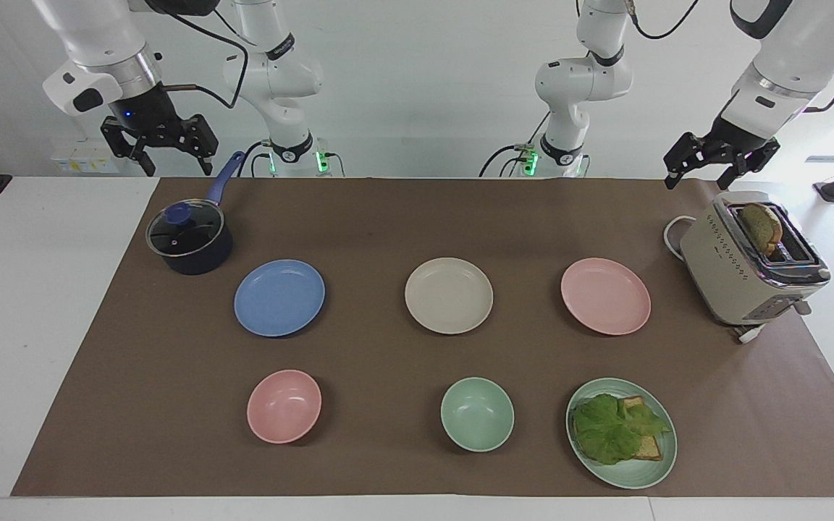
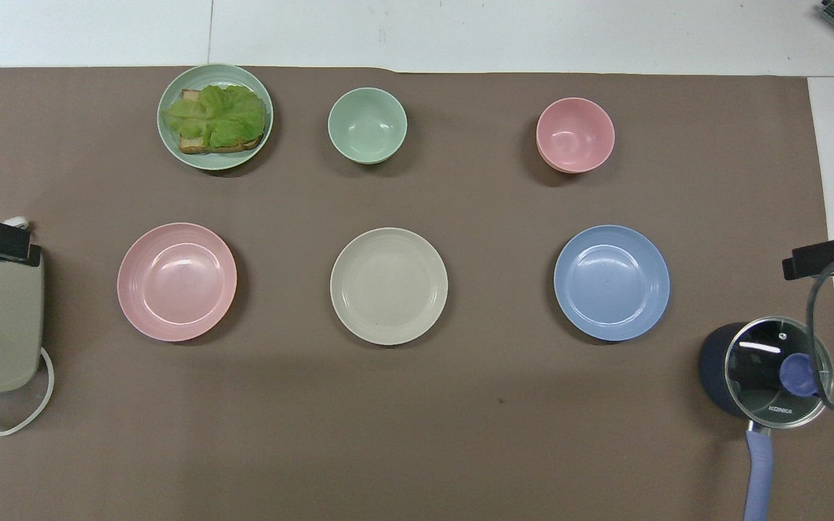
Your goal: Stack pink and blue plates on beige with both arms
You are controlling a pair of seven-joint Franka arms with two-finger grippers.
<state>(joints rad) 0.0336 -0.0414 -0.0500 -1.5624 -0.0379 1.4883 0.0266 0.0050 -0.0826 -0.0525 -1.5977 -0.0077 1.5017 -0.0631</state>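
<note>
Three equal plates lie in a row across the middle of the brown mat. The beige plate (image 1: 449,295) (image 2: 389,285) is in the centre. The blue plate (image 1: 279,297) (image 2: 612,282) lies toward the right arm's end and the pink plate (image 1: 605,296) (image 2: 177,281) toward the left arm's end. All three are bare and apart from each other. My right gripper (image 1: 167,155) hangs open in the air over the pot's corner of the table. My left gripper (image 1: 710,170) hangs open above the toaster. Neither touches anything.
A dark blue pot (image 1: 189,239) (image 2: 768,369) with a glass lid stands beside the blue plate. A beige toaster (image 1: 750,264) holds a slice of bread. Farther from the robots are a pink bowl (image 1: 284,406), a green bowl (image 1: 477,414) and a green plate (image 1: 659,463) with toast and lettuce.
</note>
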